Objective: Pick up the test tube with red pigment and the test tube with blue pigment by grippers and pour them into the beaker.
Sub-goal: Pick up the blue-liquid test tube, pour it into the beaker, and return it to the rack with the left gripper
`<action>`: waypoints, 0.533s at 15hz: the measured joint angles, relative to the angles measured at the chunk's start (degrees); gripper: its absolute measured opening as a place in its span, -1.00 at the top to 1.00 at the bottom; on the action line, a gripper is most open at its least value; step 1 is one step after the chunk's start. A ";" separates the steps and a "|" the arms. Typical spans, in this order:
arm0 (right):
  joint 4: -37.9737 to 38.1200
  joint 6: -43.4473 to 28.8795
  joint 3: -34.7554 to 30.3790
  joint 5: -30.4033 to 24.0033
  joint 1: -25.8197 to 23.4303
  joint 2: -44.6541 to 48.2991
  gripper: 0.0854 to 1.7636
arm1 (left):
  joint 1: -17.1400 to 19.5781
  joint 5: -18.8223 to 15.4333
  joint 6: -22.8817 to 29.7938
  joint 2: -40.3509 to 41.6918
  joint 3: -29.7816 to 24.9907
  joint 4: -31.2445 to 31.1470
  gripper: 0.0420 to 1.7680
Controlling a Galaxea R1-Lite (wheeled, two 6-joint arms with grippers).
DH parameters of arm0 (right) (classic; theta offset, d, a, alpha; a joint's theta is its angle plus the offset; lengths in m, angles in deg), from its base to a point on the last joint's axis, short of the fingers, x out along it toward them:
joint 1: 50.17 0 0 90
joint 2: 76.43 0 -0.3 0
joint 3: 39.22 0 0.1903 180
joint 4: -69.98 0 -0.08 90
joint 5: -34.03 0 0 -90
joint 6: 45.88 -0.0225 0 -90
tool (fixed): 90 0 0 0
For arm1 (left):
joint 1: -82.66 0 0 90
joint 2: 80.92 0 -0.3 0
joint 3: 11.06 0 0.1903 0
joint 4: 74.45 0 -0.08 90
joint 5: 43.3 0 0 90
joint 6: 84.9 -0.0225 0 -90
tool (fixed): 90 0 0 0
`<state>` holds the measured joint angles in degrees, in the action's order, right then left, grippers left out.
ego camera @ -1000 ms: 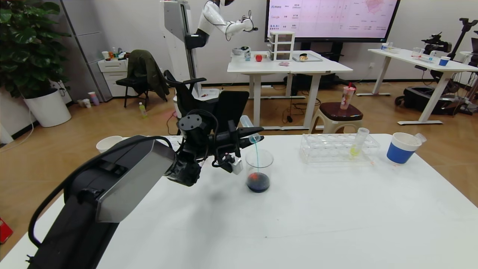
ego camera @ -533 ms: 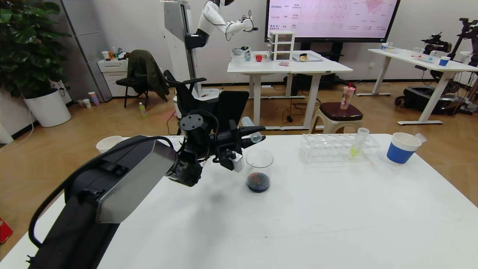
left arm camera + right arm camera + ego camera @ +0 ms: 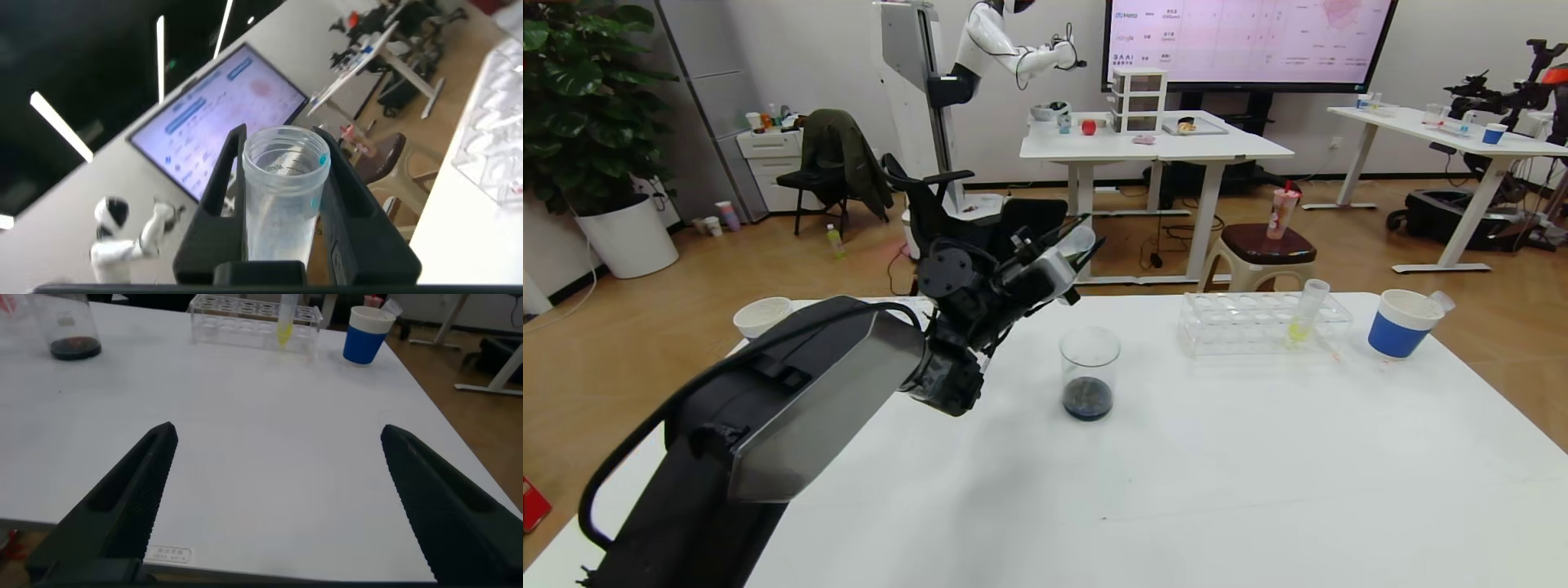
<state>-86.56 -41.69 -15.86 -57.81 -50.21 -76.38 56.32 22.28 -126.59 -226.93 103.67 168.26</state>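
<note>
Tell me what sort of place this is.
Likely a robotics lab in an office: a white humanoid robot on a stand, a big wall screen, white desks, and a test tube rack beside the beaker.

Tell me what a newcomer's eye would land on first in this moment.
The left gripper, raised left of and above the beaker, is shut on an emptied test tube tilted mouth-up. The beaker stands mid-table with a dark pool at its bottom. To its right, a clear rack holds a tube of yellow-green liquid, with a blue-sleeved paper cup beyond.
</note>
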 joint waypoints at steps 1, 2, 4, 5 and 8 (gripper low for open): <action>0.00 0.00 0.00 0.02 0.00 0.00 -0.97 | -1.13 7.08 2.74 0.20 -0.91 0.50 0.44; 0.00 0.00 0.00 0.02 0.00 0.00 -0.97 | -1.99 13.73 5.78 0.37 -1.57 0.66 0.44; 0.00 0.00 0.00 0.00 0.00 0.00 -0.97 | -3.97 25.71 13.49 0.67 -2.29 0.44 0.44; 0.00 0.00 0.00 0.00 0.00 0.00 -0.97 | -4.61 29.67 16.68 0.85 -2.45 -0.52 0.44; 0.00 0.00 0.00 0.00 0.00 0.00 -0.97 | -5.18 37.86 26.19 1.51 -2.93 -3.96 0.44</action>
<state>-86.56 -41.69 -15.86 -57.81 -50.21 -76.38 51.14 60.15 -100.41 -225.42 100.75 164.30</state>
